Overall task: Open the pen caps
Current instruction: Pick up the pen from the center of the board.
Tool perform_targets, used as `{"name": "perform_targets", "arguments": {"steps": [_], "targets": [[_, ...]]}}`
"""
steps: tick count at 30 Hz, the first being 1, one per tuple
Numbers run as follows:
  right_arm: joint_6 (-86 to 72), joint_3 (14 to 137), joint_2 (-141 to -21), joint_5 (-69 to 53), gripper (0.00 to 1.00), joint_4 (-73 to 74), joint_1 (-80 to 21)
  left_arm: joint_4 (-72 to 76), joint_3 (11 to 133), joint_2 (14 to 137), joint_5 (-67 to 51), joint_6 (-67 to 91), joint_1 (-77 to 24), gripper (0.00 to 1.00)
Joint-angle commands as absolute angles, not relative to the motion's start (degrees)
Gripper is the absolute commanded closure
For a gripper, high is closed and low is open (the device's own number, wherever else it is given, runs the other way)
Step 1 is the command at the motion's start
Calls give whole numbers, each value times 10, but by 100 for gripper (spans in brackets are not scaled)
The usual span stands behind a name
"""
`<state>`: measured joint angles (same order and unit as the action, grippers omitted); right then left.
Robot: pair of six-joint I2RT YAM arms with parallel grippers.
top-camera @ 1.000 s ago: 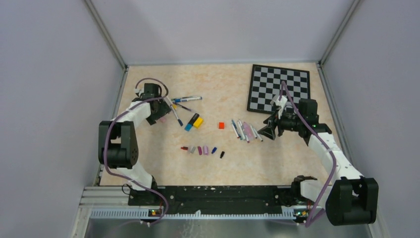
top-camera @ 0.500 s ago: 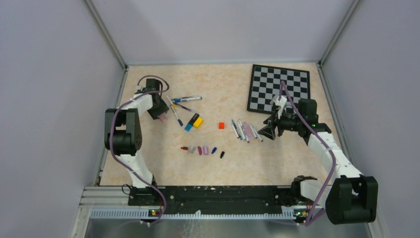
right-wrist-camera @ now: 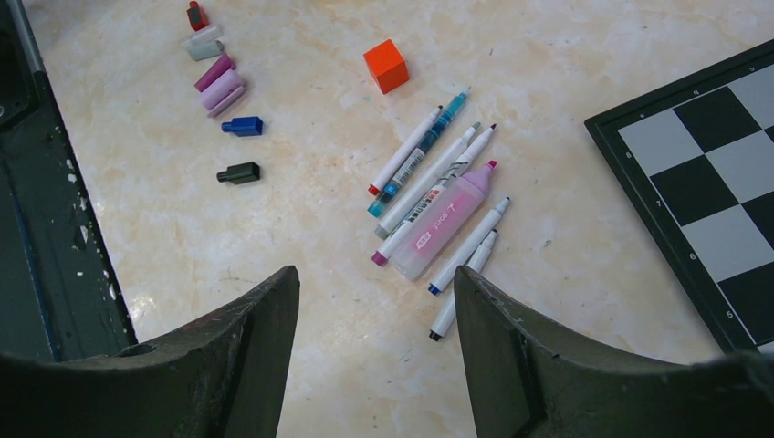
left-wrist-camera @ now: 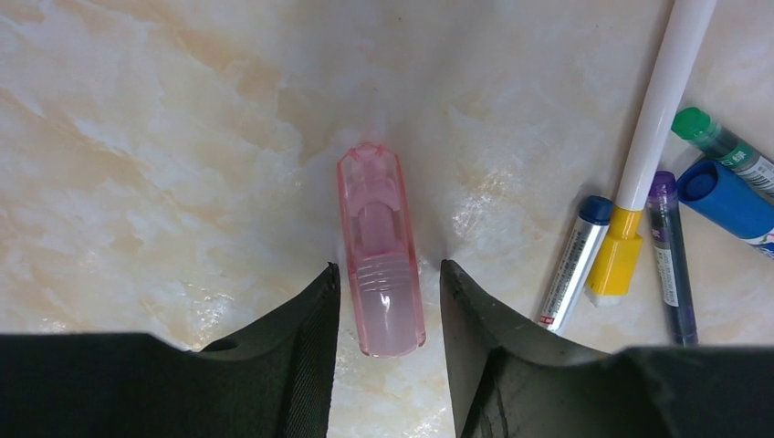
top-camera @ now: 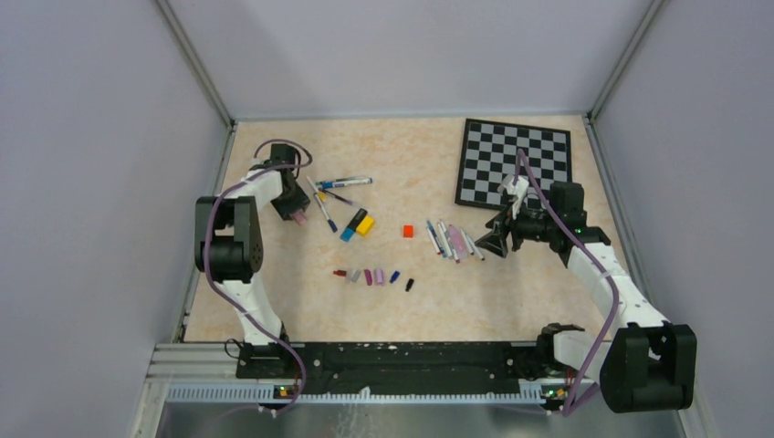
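A short translucent pink pen piece (left-wrist-camera: 381, 251) lies flat on the table at the far left (top-camera: 298, 219). My left gripper (left-wrist-camera: 387, 278) is open and straddles its near end, with a narrow gap on each side. Capped pens (left-wrist-camera: 639, 164) lie just to its right. Several loose pen caps (right-wrist-camera: 219, 78) form a row in the middle of the table (top-camera: 374, 276). My right gripper (right-wrist-camera: 376, 292) hangs open and empty over bare table, just short of a bunch of uncapped pens (right-wrist-camera: 438, 205).
A red cube (top-camera: 407, 231) sits mid-table, with a blue and a yellow highlighter (top-camera: 358, 228) to its left. A chessboard (top-camera: 516, 162) lies at the back right, behind the right arm. Side walls close in the table on left and right.
My left gripper has come down over the pink piece and its jaws have narrowed around it. The left arm's elbow has swung up. The right arm has not moved.
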<state>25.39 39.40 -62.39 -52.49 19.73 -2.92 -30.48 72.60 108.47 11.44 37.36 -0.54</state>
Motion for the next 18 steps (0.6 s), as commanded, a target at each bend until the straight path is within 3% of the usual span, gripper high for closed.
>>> {"name": "perform_targets", "arguments": {"steps": [1, 11, 18], "targets": [[266, 406, -626, -529, 38, 184, -24, -337, 741, 1104, 116, 371, -4, 54], [266, 405, -622, -529, 38, 185, -24, -332, 733, 1082, 111, 351, -4, 71], [276, 401, -616, -552, 38, 192, -24, -292, 698, 999, 105, 333, -4, 79]]}}
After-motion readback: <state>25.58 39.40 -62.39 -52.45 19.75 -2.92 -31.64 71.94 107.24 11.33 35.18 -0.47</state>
